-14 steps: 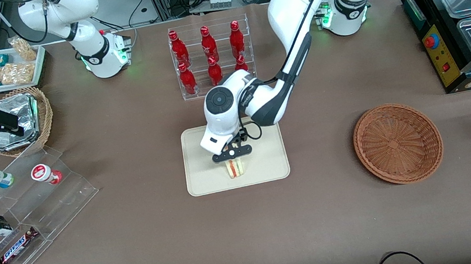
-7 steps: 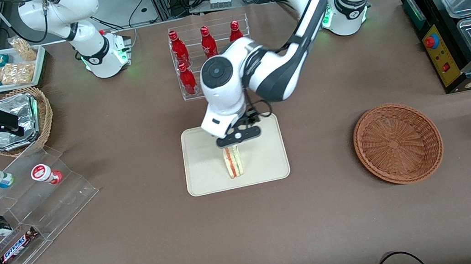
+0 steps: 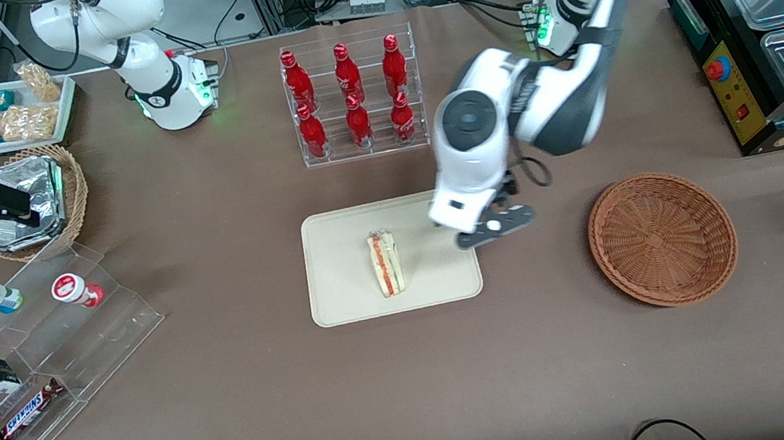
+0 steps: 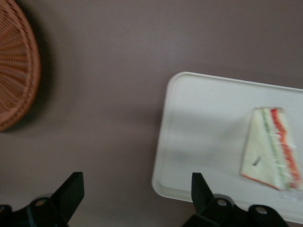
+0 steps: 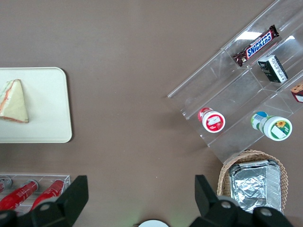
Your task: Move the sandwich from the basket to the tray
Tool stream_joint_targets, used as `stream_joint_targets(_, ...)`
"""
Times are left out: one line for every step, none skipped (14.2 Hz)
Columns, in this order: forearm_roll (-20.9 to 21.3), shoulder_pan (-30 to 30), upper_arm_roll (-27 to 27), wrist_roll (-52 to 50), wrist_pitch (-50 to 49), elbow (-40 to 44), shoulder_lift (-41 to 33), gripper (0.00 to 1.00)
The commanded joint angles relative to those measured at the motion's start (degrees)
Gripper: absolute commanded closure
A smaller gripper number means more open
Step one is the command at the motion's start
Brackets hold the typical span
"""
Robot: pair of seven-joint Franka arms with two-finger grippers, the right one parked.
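The sandwich (image 3: 386, 263), a pale wedge with red and green filling, lies by itself in the middle of the cream tray (image 3: 341, 296); the wrist view shows the same sandwich (image 4: 271, 147) on the tray (image 4: 199, 132). My gripper (image 3: 494, 228) hangs open and holds nothing, raised over the tray's edge on the side toward the basket. Its dark fingers (image 4: 71, 189) stand wide apart over brown table. The reddish-brown woven basket (image 3: 661, 238) sits with nothing in it, toward the working arm's end of the table; the basket (image 4: 14, 71) rim also shows from the wrist.
A clear rack of red bottles (image 3: 352, 99) stands farther from the front camera than the tray. Toward the parked arm's end are a tan basket of foil packets (image 3: 36, 201), a white snack bin (image 3: 9, 113) and a clear stepped display (image 3: 36, 362). A black food warmer (image 3: 774, 43) stands beside the basket's end.
The gripper has let go of the sandwich, risen, and swung away from the tray's middle toward the basket. The sandwich stays lying on the tray.
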Motion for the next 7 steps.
stream_joint_targets(0.3,4.4,-0.3,7.0,0.7,-8.1,-7.3,0.00)
stream_joint_targets(0.3,5.8,-0.3,10.3,0.3,-9.3,-8.8,0.00)
stream_joint_targets(0.3,7.4,-0.3,13.7,0.3,-11.3,-10.8,0.00)
stream_joint_targets(0.3,9.2,-0.3,16.1,0.3,-12.8,-12.4,0.00)
stream_joint_targets(0.3,10.8,-0.3,18.4,0.1,-13.6,-13.9,0.00)
stream_joint_targets(0.3,12.0,-0.3,20.6,-1.0,-13.8,-14.8,0.00)
stream_joint_targets(0.3,13.2,-0.2,23.7,-3.1,-13.7,-15.9,0.00)
